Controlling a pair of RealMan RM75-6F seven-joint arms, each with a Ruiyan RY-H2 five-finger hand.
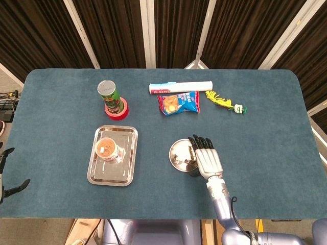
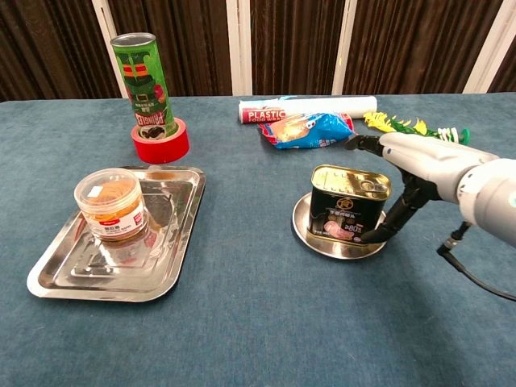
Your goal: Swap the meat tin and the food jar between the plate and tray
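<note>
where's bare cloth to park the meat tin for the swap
Between the tray and the plate, and along the near edge. Crowded at the far side around the chips can and snack bag.

"plastic food wrap" on white wrap box (image 2: 307,108); other labels too small to read.

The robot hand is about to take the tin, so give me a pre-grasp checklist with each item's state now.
1. Meat tin upright on the plate: ok.
2. Right robot hand beside the tin, fingers apart: ok.
3. Firm grip on the tin: cannot tell; the thumb reaches down by its right side, contact unclear.
4. Food jar upright on the tray: ok.
5. Bare tray floor in front of the jar to land the tin: ok.
6. Left robot hand ready for the jar: not ok; it is at the table's left edge, far from the tray.
</note>
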